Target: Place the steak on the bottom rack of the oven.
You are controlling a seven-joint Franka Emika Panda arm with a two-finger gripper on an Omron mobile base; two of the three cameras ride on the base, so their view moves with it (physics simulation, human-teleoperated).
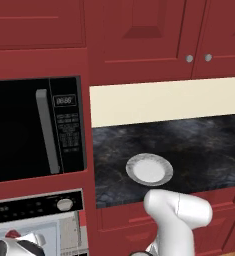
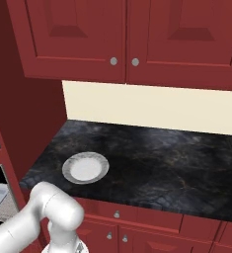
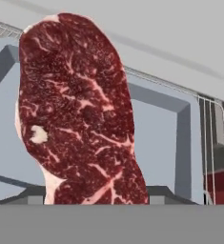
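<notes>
The steak (image 3: 77, 109), a red slab with white marbling, stands upright close to the hand camera and has a fingertip showing on either side. Behind it is a blue-grey tray (image 3: 156, 138), with the wires of a rack (image 3: 212, 143) at the right. In the left base view my gripper (image 1: 11, 243) is low at the left, in front of the oven (image 1: 34, 207) below its dark control strip and round knob (image 1: 64, 204). A sliver of the red steak (image 1: 11, 233) shows at the hand there. The gripper is shut on the steak.
A black microwave (image 1: 34, 130) with a grey handle sits above the oven. A round white plate (image 1: 149, 169) (image 2: 85, 168) lies bare on the dark marble counter (image 2: 162, 163). Red cabinets hang above and stand below.
</notes>
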